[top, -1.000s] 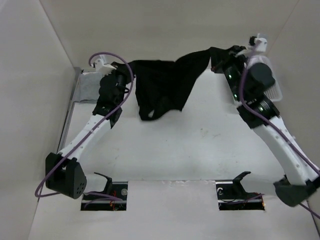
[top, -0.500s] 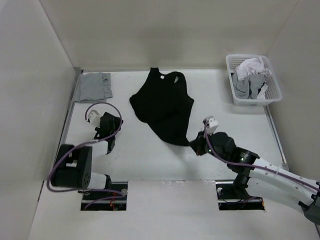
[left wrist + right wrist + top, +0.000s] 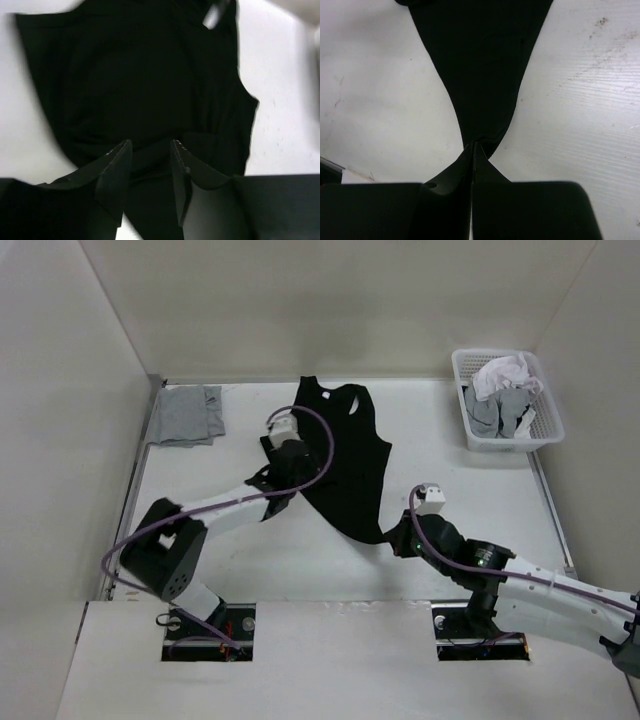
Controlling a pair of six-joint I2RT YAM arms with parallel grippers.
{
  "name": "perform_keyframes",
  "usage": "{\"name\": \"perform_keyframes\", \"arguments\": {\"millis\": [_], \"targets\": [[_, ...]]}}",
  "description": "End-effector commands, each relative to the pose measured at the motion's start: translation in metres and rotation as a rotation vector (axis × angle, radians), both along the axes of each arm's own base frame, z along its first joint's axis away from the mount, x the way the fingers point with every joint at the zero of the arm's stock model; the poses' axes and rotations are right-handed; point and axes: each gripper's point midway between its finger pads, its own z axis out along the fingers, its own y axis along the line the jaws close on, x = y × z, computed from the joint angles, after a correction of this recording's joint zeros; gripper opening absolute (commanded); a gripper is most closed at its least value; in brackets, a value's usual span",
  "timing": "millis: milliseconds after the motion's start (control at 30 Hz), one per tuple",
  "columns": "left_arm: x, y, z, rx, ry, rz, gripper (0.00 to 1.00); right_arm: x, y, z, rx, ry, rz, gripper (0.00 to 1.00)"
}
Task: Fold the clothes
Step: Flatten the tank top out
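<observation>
A black sleeveless tank top of soft fabric (image 3: 340,455) is laid flat on the white table (image 3: 450,480). Its straps are turned toward the far wall, and its lower corner is drawn to a point toward the near edge. That corner is pinched between the pressed-together fingers of the right gripper (image 3: 473,146), apparently so the hem can be tensioned or lifted for a fold. The right arm is stretched low and leftward from its base. The left gripper (image 3: 150,146) is held above the garment's left side, fingers spread and gripping nothing. The left arm is extended far forward, seemingly positioned to take that edge.
</observation>
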Motion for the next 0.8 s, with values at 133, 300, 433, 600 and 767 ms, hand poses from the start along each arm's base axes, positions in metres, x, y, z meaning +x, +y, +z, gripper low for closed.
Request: {"name": "perform_keyframes", "arguments": {"millis": [133, 300, 433, 600, 767], "targets": [[-0.024, -0.097, -0.021, 0.077, 0.120, -0.195, 0.31, 0.018, -0.018, -0.007, 0.106, 0.009, -0.196, 0.00], [-0.046, -0.131, -0.058, -0.168, 0.244, -0.152, 0.34, 0.028, -0.019, 0.001, 0.180, -0.022, -0.229, 0.00], [-0.038, -0.143, -0.055, -0.358, 0.220, -0.092, 0.32, 0.027, -0.014, 0.001, 0.197, -0.024, -0.210, 0.00], [-0.029, -0.148, -0.053, -0.478, 0.237, -0.021, 0.31, 0.027, -0.012, -0.004, 0.194, -0.019, -0.201, 0.00], [-0.020, -0.148, -0.061, -0.533, 0.272, 0.022, 0.30, 0.025, -0.010, -0.002, 0.209, -0.025, -0.191, 0.00]]}}
